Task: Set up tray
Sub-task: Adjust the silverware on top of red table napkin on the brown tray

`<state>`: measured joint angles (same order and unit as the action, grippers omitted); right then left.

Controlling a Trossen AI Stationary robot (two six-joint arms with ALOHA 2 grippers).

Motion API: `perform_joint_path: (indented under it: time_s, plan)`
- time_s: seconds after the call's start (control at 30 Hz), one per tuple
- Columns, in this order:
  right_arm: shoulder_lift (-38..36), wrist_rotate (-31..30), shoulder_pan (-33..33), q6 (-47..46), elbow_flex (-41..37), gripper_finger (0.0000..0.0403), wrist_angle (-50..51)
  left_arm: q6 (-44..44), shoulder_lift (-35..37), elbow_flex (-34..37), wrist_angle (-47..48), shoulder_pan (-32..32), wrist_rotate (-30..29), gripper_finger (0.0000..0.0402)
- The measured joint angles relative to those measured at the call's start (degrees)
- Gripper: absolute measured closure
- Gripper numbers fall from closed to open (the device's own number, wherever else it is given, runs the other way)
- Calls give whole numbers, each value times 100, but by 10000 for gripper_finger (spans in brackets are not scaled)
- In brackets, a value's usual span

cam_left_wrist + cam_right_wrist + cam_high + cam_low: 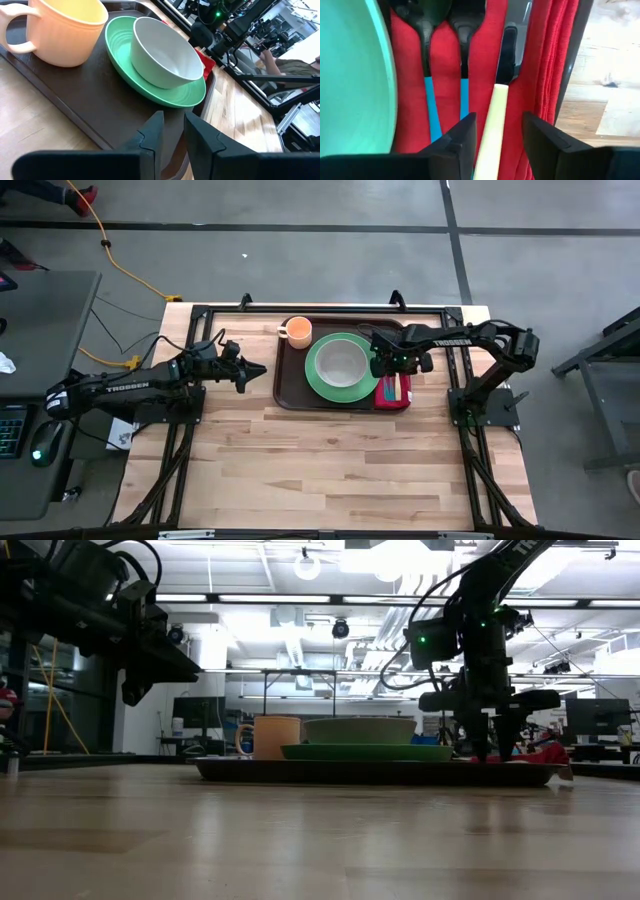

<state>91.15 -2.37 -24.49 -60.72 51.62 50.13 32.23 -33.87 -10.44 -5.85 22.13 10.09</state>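
The dark brown tray (290, 385) lies at the table's far middle. On it stand a peach mug (297, 331) and a green plate (322, 385) carrying a white bowl (342, 360). A red napkin (393, 392) lies at the tray's right end. On the napkin (485, 55) rest two blue-handled dark utensils (431, 100) and a cream-handled knife (492, 120). My right gripper (498, 131) is open, low over the napkin, one finger on either side of the knife's handle with a gap on both sides. My left gripper (174, 131) hovers just left of the tray, its fingers narrowly apart.
Bare wooden table (340, 470) spreads from the tray to the near edge. The arms' black frames (180, 450) run along both sides of the table. A grey desk with a keyboard and mouse (40, 445) stands off the table's left side.
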Motion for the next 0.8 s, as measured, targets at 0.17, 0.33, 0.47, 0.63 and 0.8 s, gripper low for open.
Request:
perform_joint_path:
  time_s: [0.17, 0.33, 0.47, 0.63, 0.8]
  plan:
    - [0, 220, 0, 82, 0, 270, 1, 0, 0, 0, 0, 0, 0, 295]
    - [-2, 505, 0, 322, 7, 274, 0, 2, -1, 0, 0, 2, 0, 295]
    - [-134, 513, 0, 333, 9, 271, -17, 66, 0, 0, -2, 2, 0, 295]
    - [-589, 192, 0, 325, 11, 273, -52, 147, -2, 0, -3, 2, 2, 295]
    - [-1140, -192, -2, 334, 11, 273, -394, 329, 0, 0, -4, 0, 2, 295]
